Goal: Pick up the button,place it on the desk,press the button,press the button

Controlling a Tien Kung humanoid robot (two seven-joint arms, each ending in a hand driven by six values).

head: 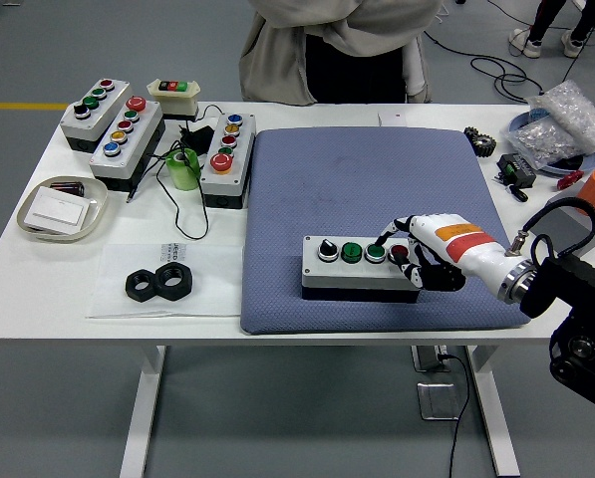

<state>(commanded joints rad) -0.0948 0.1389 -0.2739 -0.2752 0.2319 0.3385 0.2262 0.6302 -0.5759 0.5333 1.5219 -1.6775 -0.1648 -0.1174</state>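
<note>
I see the white table (pixel 307 289) with a blue mat (pixel 367 189) covering its middle and right. A person (pixel 327 45) stands at the far side, arms folded, touching nothing.

My right arm comes in low from the right edge, forearm sloping up and leftward over the mat's near right corner. The right hand (pixel 417 254) lies over the right end of the button box (pixel 362 267), which sits on the mat near its front edge. The forefinger (pixel 385 236) stretches out onto the second green button (pixel 376 252); the other fingers curl under, gripping nothing.

That box carries four controls: one black knob, two green buttons, one red button partly hidden by the hand.

Four more button boxes (pixel 128 134) cluster at the far left. Near the left edge sits one tray (pixel 62 211), and in front of it two black nuts (pixel 156 284).
</note>
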